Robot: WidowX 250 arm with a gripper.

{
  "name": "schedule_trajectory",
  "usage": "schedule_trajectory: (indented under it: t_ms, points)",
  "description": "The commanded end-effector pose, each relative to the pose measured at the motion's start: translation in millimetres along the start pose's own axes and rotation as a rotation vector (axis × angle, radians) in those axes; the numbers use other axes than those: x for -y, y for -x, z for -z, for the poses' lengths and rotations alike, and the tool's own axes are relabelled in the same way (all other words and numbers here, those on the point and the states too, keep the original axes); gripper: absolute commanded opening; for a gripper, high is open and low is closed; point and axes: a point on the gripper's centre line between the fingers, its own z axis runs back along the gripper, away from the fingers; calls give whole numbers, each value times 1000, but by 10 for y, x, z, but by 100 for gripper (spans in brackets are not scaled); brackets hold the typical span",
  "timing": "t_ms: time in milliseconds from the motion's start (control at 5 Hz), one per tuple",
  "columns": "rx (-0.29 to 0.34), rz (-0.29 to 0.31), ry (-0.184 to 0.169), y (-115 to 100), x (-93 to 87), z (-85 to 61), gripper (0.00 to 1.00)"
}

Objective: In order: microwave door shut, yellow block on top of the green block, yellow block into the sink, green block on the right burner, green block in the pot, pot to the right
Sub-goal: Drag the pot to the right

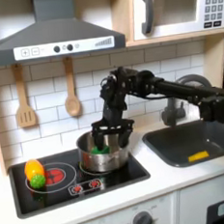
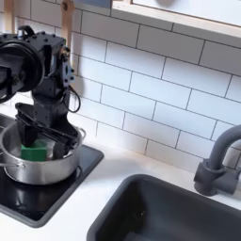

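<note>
first exterior view: frontal, wide | second exterior view: close, angled | shared: pot (image 1: 103,154), sink (image 2: 179,212)

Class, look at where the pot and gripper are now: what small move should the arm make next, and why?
Probably a little more drag toward the first exterior view's right, then let go. The gripper sits down at the pot, the green block lies inside it, and the pot covers the right burner, so dragging looks like the step under way.

Two wooden utensils hang on the white tile wall (image 1: 43,82): a slotted wooden spatula (image 1: 24,101) and a wooden spoon (image 1: 71,89), both under the grey range hood (image 1: 49,38). A rounded orange-yellow toy fruit (image 1: 34,173) and a small bumpy green ball sit on the left red burner ring (image 1: 54,175). A dark arched faucet (image 2: 218,160) stands on the white countertop (image 2: 99,198).
</note>
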Motion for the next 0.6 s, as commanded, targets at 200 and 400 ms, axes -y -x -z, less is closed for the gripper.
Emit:
schedule_trajectory:
  t_ms: [200, 400]
  points:
    - [5, 79, 40, 104, 381, -29, 100]
    - [6, 89, 49, 114, 433, -37, 100]
